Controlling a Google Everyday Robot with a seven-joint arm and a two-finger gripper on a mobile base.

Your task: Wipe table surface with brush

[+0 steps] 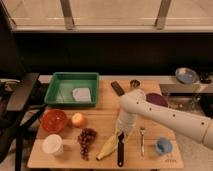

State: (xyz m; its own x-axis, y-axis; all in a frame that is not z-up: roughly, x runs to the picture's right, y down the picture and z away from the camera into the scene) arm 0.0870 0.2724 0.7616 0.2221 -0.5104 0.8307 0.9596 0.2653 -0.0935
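Observation:
The brush (120, 150) is held in my gripper near the front edge. Its black handle points toward the front, right beside a banana (107, 147). My gripper (123, 131) hangs at the end of the white arm that reaches in from the right. It is directly over the brush's far end and hides the head. A thin silver utensil (142, 140) lies to the right of the brush.
A green tray (56, 93) holding a white cloth sits at the back left. A red bowl (53, 120), an orange fruit (77, 119), grapes (86, 138) and a white cup (52, 144) fill the front left. A blue cup (163, 146) stands front right, a purple plate (158, 99) behind the arm.

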